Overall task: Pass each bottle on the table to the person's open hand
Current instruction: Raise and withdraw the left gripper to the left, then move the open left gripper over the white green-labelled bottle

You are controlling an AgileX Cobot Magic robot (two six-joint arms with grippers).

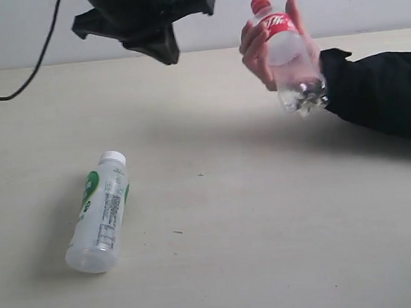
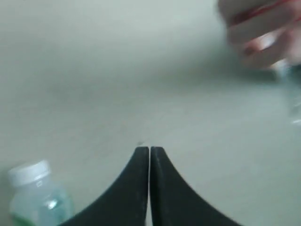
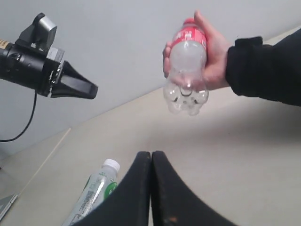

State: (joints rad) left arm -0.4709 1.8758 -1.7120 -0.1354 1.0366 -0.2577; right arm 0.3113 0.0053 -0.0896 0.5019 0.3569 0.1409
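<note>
The person's hand [image 1: 262,51], on an arm in a black sleeve, is closed round the clear bottle with red label and cap [image 1: 287,53] and holds it above the table [image 1: 267,234]. The same hand [image 3: 214,52] and red-labelled bottle [image 3: 187,66] show in the right wrist view. The white-green bottle [image 1: 100,211] lies on its side at the left, its white cap pointing away. My left gripper [image 1: 167,54] hangs shut and empty high at the back, apart from both bottles. My right gripper [image 3: 151,154] is shut and empty above the table. The yellow-labelled and fruit-label bottles are out of view.
A black cable [image 1: 30,67] hangs from the left arm down to the table's far left edge. A pale wall stands behind the table. The white-green bottle's cap [image 2: 29,172] shows beside my left gripper [image 2: 149,149].
</note>
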